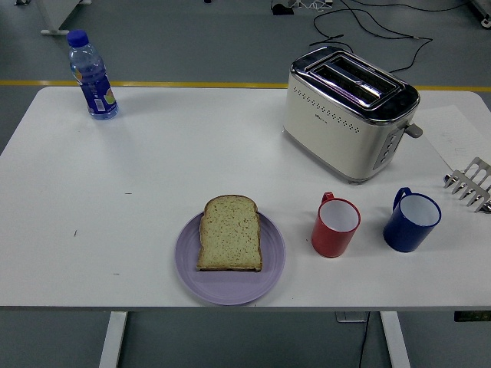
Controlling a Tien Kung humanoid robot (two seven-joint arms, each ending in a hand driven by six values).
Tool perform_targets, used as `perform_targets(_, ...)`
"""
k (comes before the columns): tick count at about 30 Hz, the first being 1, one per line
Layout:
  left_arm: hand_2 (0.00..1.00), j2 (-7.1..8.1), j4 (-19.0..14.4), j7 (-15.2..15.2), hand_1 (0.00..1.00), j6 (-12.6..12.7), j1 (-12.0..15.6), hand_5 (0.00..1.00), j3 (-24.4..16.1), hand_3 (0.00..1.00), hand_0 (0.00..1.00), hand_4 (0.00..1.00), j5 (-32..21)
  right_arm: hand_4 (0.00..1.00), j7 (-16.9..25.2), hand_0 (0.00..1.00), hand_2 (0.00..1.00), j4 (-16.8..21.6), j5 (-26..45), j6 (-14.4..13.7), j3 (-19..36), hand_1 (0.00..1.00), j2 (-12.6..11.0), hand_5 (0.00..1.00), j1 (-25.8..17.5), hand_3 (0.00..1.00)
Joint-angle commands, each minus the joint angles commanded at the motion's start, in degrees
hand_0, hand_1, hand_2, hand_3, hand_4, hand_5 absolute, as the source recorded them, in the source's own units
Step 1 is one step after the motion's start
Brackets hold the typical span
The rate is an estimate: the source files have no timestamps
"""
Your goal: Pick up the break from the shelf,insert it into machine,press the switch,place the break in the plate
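Observation:
A slice of bread (pixel 229 232) lies flat on a purple plate (pixel 230 287) near the table's front edge, a little left of centre. The cream and chrome toaster (pixel 349 113) stands at the back right with both slots empty and its lever (pixel 413 129) on the right end. A metal toast rack (pixel 470 184) pokes in at the right edge of the table. Neither of my hands nor arms shows in the head view.
A red mug (pixel 335 225) and a blue mug (pixel 412 220) stand in front of the toaster. A blue-capped water bottle (pixel 91 75) is at the back left corner. Cables lie on the floor beyond the table.

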Motion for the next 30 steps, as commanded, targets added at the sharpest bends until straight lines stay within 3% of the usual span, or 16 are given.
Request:
perform_targets(11,0.643,-0.08,0.0,0.0,0.6,0.0,-0.2,0.998,0.3,0.671,0.675,0.392,-0.4,0.485,-3.9,0.75,0.711,0.2,-0.8,0.0,1.0,0.693,-0.1,0.318,0.0,0.642)
perform_targets(30,0.639,-0.18,0.0,-0.1,0.599,-0.1,-0.7,0.998,-0.4,0.666,0.674,0.391,0.4,0.476,-4.5,0.734,0.704,0.9,1.3,-0.2,0.8,0.679,-0.3,0.332,0.3,0.635)
